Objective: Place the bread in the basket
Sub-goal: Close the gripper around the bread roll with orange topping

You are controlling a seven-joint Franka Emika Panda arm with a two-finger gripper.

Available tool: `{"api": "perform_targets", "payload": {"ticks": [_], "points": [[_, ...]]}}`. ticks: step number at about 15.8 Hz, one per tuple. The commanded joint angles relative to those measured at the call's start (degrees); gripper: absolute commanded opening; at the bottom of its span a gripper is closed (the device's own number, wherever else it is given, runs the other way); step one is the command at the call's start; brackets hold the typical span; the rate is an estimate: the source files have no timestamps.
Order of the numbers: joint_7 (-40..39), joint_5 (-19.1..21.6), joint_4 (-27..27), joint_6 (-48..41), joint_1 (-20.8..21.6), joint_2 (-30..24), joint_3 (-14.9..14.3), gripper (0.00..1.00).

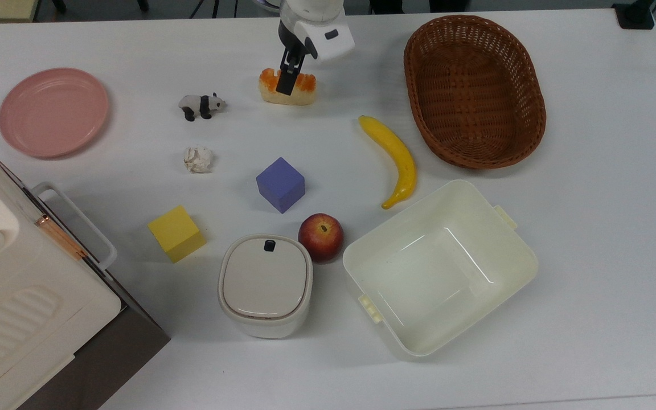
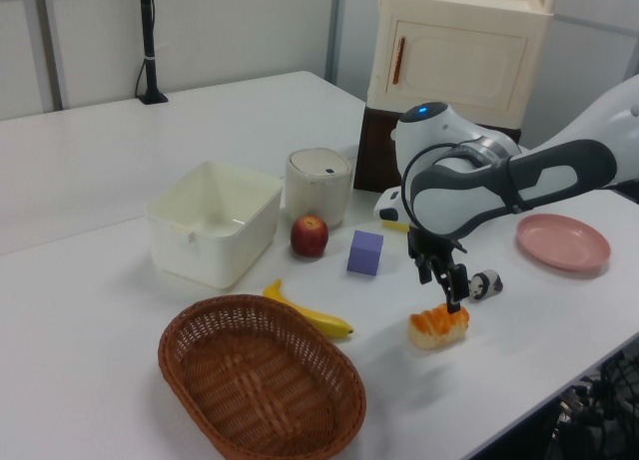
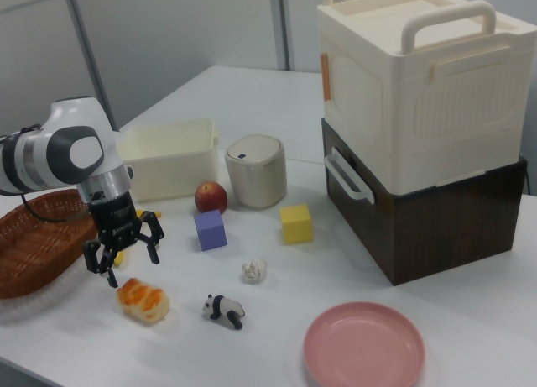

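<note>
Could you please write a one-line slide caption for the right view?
Open gripper poised above the bread on the white table, with the wicker basket waiting at the right view's left.

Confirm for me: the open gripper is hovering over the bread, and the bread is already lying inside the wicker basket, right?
Not quite. The gripper is open above the bread, but in the top view the bread lies on the table, apart from the basket, which holds nothing.
</note>
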Motion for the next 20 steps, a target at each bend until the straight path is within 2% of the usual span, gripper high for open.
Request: {"api": "perform_targets", "payload": {"ticks": [1,13,16,20], "points": [[1.01,0.79,-2.01,-1.08,2.52,0.42,-0.34,1.0],[0.75,-0.97,-0.26,-0.2,1.91,4.47,-0.43,1.0],[0.66,-0.97,3.6,-0.2,0.69,5.44,-0.78,1.0],[1.01,-0.88,3.44,2.61,0.15,5.53,-0.69,0.99]]}}
